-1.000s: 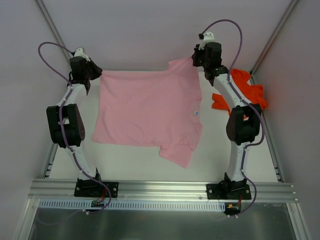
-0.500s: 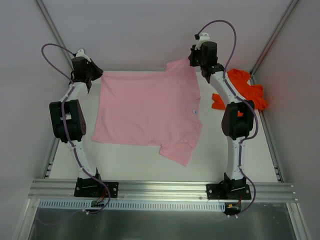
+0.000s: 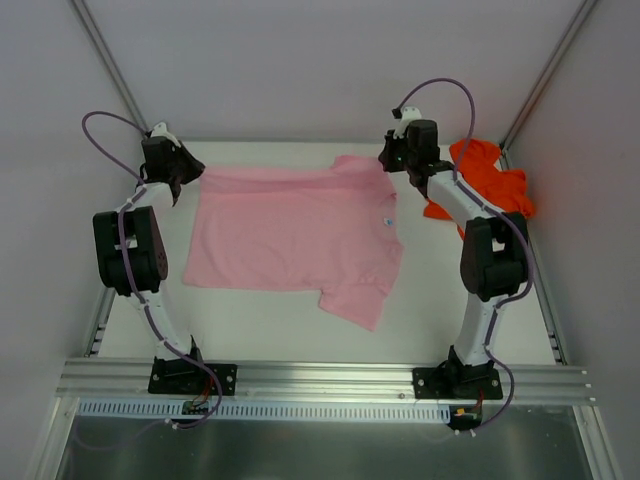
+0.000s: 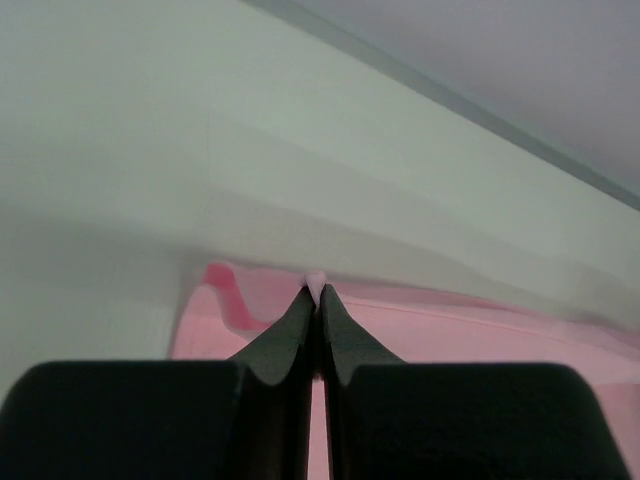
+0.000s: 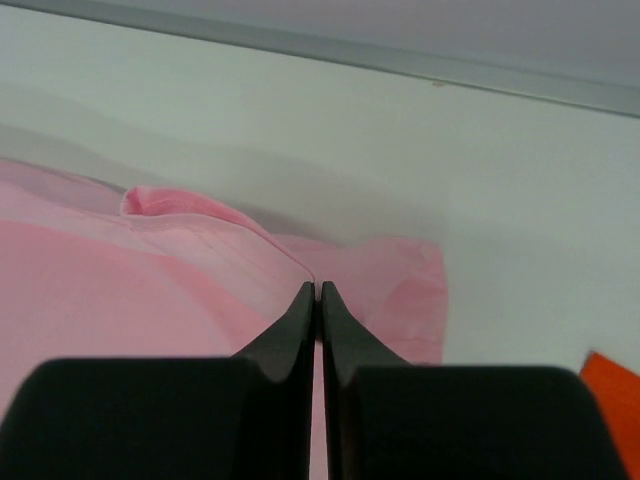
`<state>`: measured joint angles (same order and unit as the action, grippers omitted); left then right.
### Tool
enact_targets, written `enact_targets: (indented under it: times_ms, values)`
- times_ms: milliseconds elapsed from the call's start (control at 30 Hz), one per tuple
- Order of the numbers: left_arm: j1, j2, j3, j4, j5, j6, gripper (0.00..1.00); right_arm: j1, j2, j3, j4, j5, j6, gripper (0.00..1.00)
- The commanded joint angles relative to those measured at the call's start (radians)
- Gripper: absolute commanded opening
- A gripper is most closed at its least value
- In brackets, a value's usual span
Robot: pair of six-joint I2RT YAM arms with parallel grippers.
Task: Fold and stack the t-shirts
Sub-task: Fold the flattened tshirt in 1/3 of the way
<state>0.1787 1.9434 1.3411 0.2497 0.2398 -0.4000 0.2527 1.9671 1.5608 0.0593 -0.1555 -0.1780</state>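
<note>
The light pink t-shirt [image 3: 290,230] lies spread across the white table, one sleeve pointing toward the near edge, its tiny pale chest mark [image 3: 386,221] on the right. My left gripper [image 3: 186,172] is shut on the shirt's far left corner; a nub of pink cloth [image 4: 315,282] pokes out between its tips [image 4: 316,292]. My right gripper [image 3: 389,160] is shut on the far right edge beside the other sleeve [image 5: 400,290], with its tips [image 5: 317,290] pinching a fold of pink shirt [image 5: 120,300]. The orange-red t-shirt [image 3: 492,180] lies crumpled at the far right, behind the right arm.
White walls close the table at the back and both sides, with metal rails [image 3: 535,90] in the corners. An aluminium rail [image 3: 320,378] carries both arm bases at the near edge. A corner of the orange-red shirt [image 5: 615,395] shows low right in the right wrist view.
Both grippers have come down and toward the near side, still holding the pink shirt's far edge. That edge and the raised right sleeve now sit lower, closer to the table.
</note>
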Motion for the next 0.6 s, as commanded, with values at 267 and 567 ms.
enact_targets:
  times_ms: [267, 567]
  values:
    - [0.022, -0.222, -0.299, 0.137, 0.015, 0.027, 0.0, 0.013, -0.257, -0.327, 0.113, -0.042, 0.077, 0.01]
    - [0.022, -0.23, -0.364, 0.129, -0.008, 0.009, 0.0, 0.023, -0.287, -0.45, 0.089, -0.045, 0.106, 0.01]
